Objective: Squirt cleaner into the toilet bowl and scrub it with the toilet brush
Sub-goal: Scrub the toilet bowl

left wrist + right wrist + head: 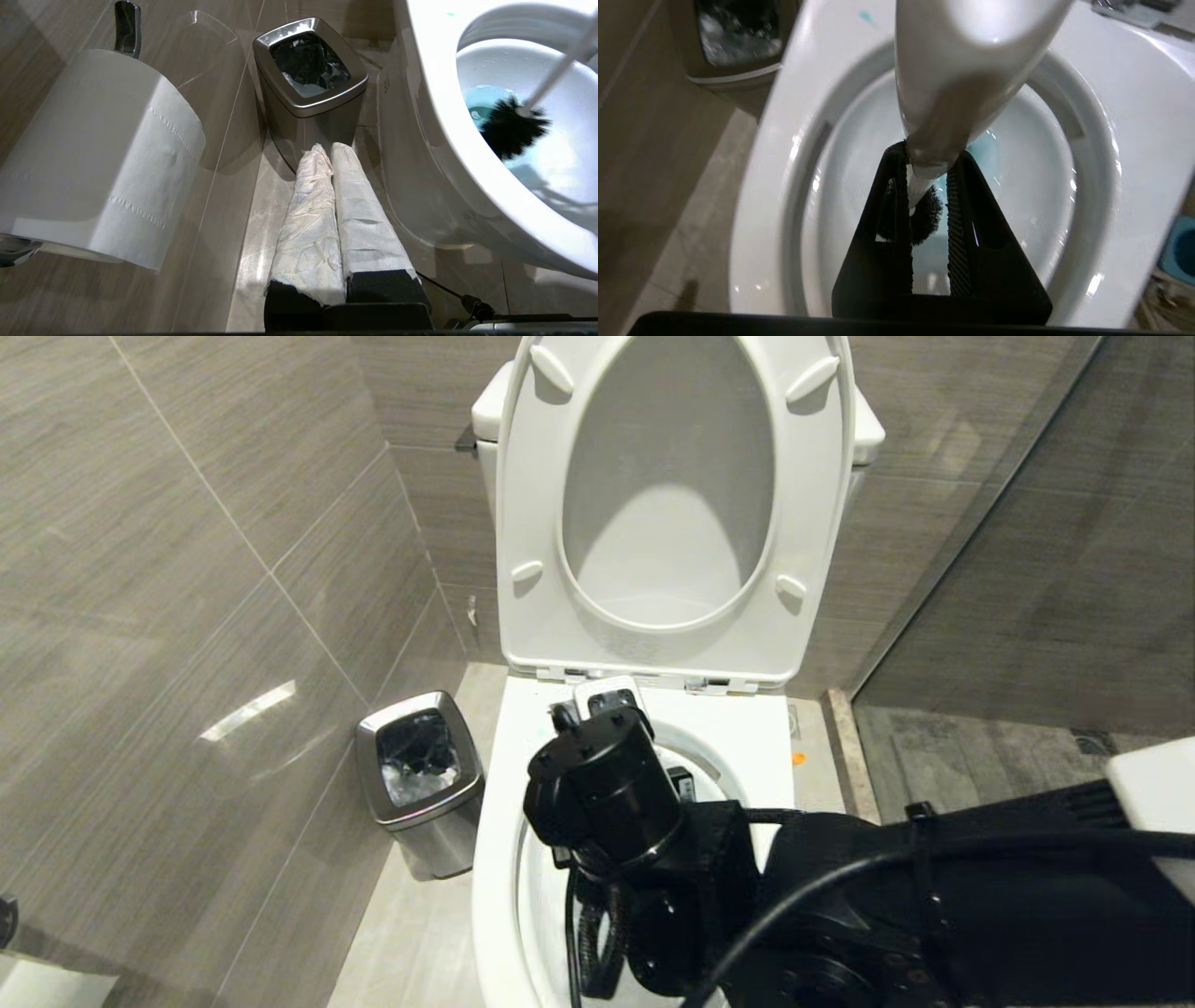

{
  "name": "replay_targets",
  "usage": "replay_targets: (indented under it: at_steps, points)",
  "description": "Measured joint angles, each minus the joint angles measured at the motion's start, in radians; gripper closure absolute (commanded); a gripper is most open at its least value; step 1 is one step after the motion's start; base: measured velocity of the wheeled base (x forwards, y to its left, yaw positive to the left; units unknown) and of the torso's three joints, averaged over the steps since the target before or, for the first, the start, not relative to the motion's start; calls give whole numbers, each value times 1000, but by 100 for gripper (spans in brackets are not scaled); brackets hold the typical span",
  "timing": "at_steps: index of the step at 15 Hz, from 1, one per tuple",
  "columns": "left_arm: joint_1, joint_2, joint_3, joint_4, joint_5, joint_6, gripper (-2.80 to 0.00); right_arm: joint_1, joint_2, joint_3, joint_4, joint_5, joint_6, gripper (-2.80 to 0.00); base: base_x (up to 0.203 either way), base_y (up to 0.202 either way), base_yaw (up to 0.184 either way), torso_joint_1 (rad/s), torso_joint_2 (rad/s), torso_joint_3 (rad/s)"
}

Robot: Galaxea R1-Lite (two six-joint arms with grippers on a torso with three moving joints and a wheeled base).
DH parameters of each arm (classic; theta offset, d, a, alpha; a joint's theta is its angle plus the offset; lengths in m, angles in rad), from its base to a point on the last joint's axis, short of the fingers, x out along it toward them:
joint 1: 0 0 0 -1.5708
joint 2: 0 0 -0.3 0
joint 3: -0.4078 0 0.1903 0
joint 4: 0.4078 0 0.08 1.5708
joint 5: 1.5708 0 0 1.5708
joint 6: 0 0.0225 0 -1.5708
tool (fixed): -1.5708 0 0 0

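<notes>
The right pincer point(928, 186) is clamped on the white handle of the toilet brush point(966, 70), black fingers point(959, 224) pressed to either side of the shaft; the arm reaches in from the right, over the toilet bowl point(495, 859), its wrist covering most of the basin in the head view; the seat and lid point(532, 523) stand raised against the tank. From the left wrist view the brush's black bristle head point(511, 128) sits down inside the bowl point(434, 116), at the edge of the turquoise cleaner point(476, 100) pooled in the water; the slim handle slants up and away from it; a small turquoise speck lies on the rim too. The left pincer point(327, 151) hangs low beside the toilet, its two paper-wrapped fingers point(308, 219) pressed together, holding nothing, pointing toward the steel bin point(308, 98); the bin stands on the floor between wall and toilet, dark liner inside. A toilet roll point(98, 154) hangs on its wall holder near that left pincer.
</notes>
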Motion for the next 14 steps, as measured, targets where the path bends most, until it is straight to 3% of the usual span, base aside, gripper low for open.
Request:
replay_targets:
  at_steps: [2, 5, 14]
  points:
    - [-1, 0, 0, 0, 0, 0, 0, -14, -73, 106, -3, -22, 23, 0, 0, 0, 0, 0, 0, 0]
    - [0, 0, 0, 0, 0, 0, 0, -56, -97, 134, -25, -39, 42, 0, 0, 0, 0, 0, 0, 0]
    - [0, 0, 0, 0, 0, 0, 0, -83, 172, 100, -272, -40, 38, 0, 0, 0, 0, 0, 0, 0]
